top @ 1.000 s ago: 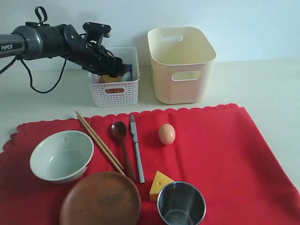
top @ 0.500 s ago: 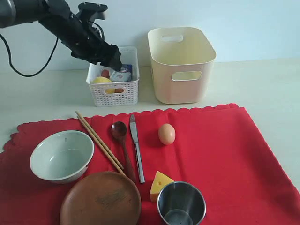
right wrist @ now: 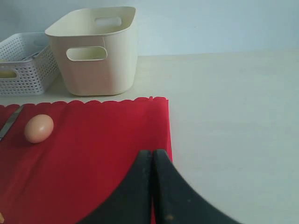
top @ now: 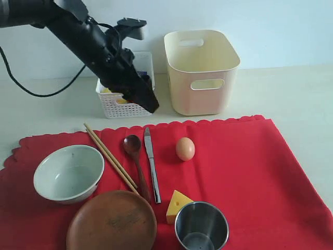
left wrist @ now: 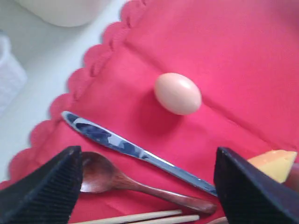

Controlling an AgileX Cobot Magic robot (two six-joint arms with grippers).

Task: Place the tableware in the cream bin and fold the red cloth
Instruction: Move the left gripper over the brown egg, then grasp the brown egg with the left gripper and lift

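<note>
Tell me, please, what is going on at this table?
The left gripper, open and empty, hangs near the white basket, pointed at the knife, spoon and egg on the red cloth. The right gripper is shut, holding nothing, at the cloth's edge. Bowl, plate, cup and chopsticks lie on the flat cloth; no tableware shows in the cream bin.

Exterior: raised, set well back from egg (top: 184, 149), facing down over cloth (top: 250, 166) toward bin (top: 202, 67) behind egg. Left wrist: close above egg (left wrist: 178, 93), aimed steeply down. Right wrist: low over cloth, well apart from egg (right wrist: 39, 128), facing bin. Shared by all: egg, knife (left wrist: 135, 150).
</note>
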